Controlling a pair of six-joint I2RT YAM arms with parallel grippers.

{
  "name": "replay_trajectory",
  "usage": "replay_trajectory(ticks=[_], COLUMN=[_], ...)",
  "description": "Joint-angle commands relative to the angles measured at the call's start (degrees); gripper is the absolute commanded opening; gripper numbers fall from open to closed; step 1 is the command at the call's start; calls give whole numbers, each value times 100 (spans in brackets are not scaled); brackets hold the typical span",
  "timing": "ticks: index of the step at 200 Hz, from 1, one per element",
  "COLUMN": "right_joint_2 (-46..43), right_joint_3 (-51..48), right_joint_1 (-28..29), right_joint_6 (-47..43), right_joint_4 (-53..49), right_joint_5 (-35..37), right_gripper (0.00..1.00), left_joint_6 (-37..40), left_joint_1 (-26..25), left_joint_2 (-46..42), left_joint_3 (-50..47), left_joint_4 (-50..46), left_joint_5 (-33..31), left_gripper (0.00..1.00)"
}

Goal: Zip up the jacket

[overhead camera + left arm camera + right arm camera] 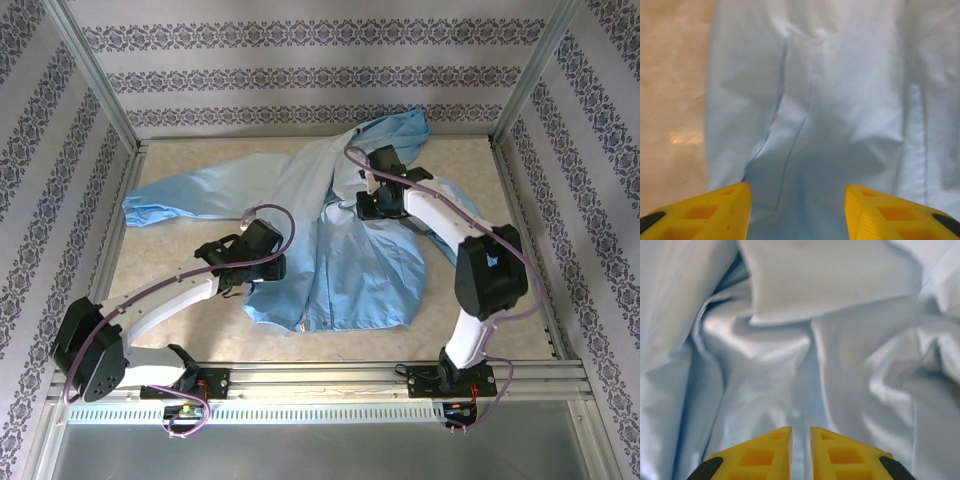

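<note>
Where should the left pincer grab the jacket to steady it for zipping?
Take the jacket by its near hem, beside the zipper strip's lower end, coming in from the near side: that hem lies flat, straight and uncovered, facing that side.

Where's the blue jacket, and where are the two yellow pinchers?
jacket point(360, 270), top external view, on its front body panel.
left gripper point(797, 202), left wrist view, midway between its yellow fingertips.
right gripper point(801, 442), right wrist view, in the narrow gap between its fingertips.
</note>
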Motion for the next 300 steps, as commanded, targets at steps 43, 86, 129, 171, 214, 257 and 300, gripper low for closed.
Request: replay_trajectory(ticks=[43,86,129,171,214,257,300], right_joint_2=[-970,-1226,-1233,-1086,-984,-1029,-1002], right_joint_3=[-2020,-3044,-3557,-3690,-3770,-3868,-3809], right_joint_1=[948,1396,1619,1658,1525,1189,860], right_joint_6=[985,1650,1881,1814,1637,1414,1200], right_joint_4=[840,1844,2211,2244,2124,2045,1891], right_joint_5=[-550,-1223,-1172,-1012,-860,-864,-1077], right_gripper=[18,18,17,17,17,17,17], left_joint_6=[171,63,131,44,-192,-273,-490], left_joint_1=[-907,-1614,-1984,-2115,-2160,-2038,-1459], left_joint_2=[252,923,1266,1614,1654,697,-307], left_joint_3=[151,403,443,277,199,-282,-1094], left_joint_4=[-1032,-1014,-784,-474,-610,-112,673], left_joint_5=[-196,-332,-223,-356,-743,-670,183], left_gripper=[54,59,68,69,38,10,2])
